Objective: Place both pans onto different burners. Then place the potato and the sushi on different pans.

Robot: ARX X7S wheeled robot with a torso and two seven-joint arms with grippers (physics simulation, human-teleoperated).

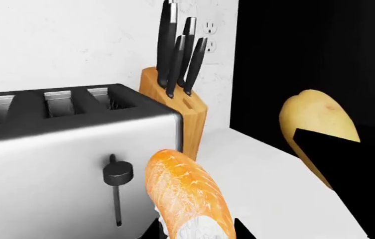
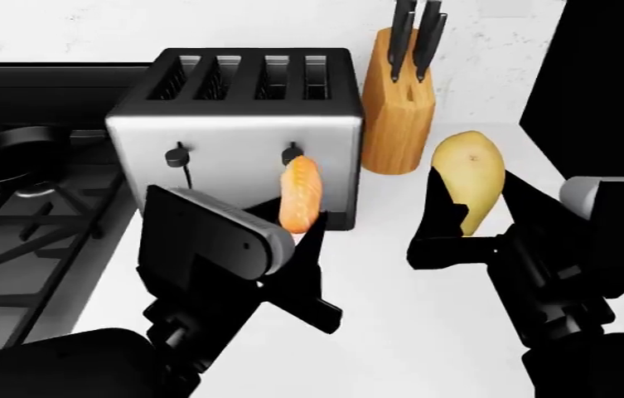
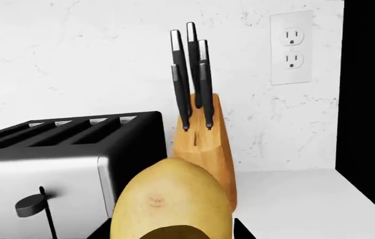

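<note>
My left gripper (image 2: 298, 225) is shut on the sushi (image 2: 301, 192), an orange oblong piece with a whitish lower end. It holds the sushi (image 1: 186, 191) upright above the counter, just in front of the toaster; the left gripper (image 1: 197, 233) clasps its whitish end. My right gripper (image 2: 477, 217) is shut on the yellow-tan potato (image 2: 470, 176), also lifted off the counter, right of the knife block. The potato (image 3: 173, 201) fills the space between the right gripper's (image 3: 181, 235) fingers. A black pan (image 2: 7, 148) partly shows on the stove grates (image 2: 24, 240) at far left. The other pan is out of view.
A silver four-slot toaster (image 2: 234, 116) stands at the back of the white counter (image 2: 400, 323). A wooden knife block (image 2: 394, 108) is to its right. A wall outlet (image 3: 291, 47) sits on the backsplash. A tall black panel (image 2: 610, 75) bounds the counter's right side.
</note>
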